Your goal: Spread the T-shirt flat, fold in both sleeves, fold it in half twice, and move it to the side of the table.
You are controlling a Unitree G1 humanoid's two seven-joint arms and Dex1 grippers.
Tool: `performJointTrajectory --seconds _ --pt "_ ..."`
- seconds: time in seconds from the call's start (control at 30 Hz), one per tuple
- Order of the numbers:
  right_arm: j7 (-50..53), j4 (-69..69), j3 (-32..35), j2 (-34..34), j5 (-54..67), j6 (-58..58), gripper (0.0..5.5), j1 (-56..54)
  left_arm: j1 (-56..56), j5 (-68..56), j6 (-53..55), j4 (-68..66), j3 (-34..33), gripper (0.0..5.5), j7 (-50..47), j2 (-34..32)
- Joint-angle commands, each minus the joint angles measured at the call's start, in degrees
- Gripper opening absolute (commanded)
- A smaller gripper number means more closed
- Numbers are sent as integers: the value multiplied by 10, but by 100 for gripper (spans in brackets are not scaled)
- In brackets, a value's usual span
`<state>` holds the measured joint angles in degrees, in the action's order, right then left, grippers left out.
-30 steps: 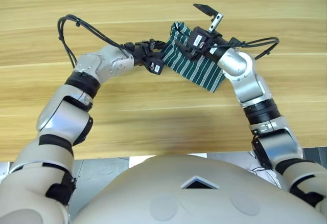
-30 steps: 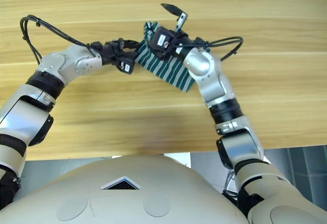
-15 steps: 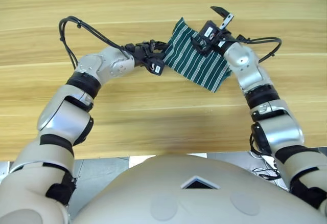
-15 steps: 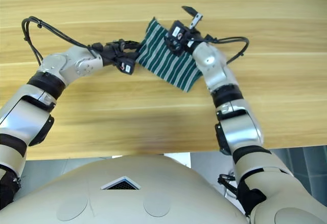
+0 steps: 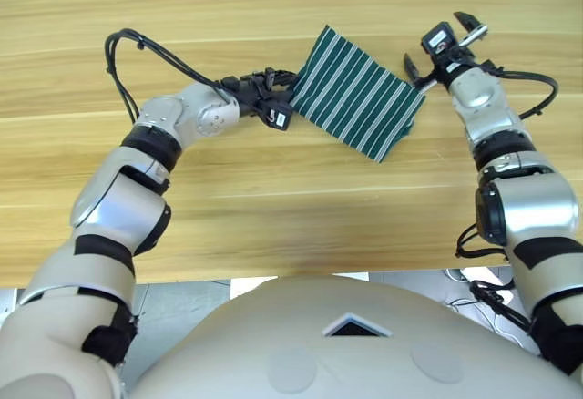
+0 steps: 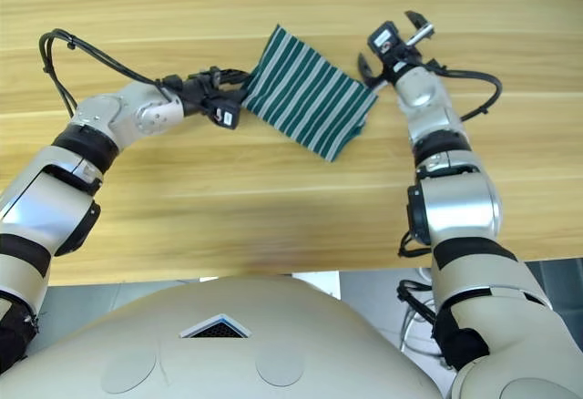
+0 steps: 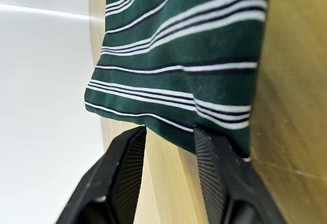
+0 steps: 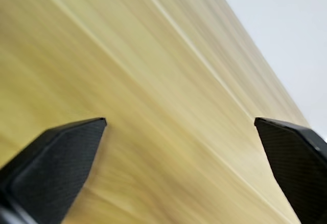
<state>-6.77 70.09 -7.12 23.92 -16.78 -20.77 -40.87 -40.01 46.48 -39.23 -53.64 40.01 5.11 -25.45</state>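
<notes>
Left gripper (image 5: pixel 276 113) sat at the folded T-shirt's (image 5: pixel 355 94) left short edge, nearer arm by contact. Its fingers (image 7: pixel 127 175) were parted, wood showing between them, with the shirt's corner at the tips and no pinch evident. Shirt lay flat on the table (image 5: pixel 273 208), well in from the near edge, with its long axis skewed from far-left to near-right. Right gripper (image 5: pixel 444 48) hovered just beside the shirt's right corner, fingers spread wide over bare wood, apart from the cloth. Judgement: folds look done, and a slide toward a side edge would start from the left.
</notes>
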Motion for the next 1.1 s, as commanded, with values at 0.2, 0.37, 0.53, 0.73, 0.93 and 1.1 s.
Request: performJointTrajectory --seconds 0.2,0.37,0.53,0.73,0.93,1.1 --pt "-131 -257 -10 -64 94 -191 534 79 -4 -134 -76 0 -118 175 -51 7" --pt "-103 -235 -81 -88 -2 -168 534 107 -4 -204 -113 22 -184 175 -67 17" --pt "-4 -88 -123 -86 -90 -101 534 76 -8 -317 -128 43 -293 175 -89 18" --pt "95 29 -77 18 -65 -4 534 79 40 -373 -132 29 -356 175 -69 5" --pt "94 40 8 171 0 -15 534 152 81 -369 -133 1 -378 175 -76 3" --pt "86 33 47 222 30 -32 534 177 111 -364 -130 -56 -391 175 -77 -12"
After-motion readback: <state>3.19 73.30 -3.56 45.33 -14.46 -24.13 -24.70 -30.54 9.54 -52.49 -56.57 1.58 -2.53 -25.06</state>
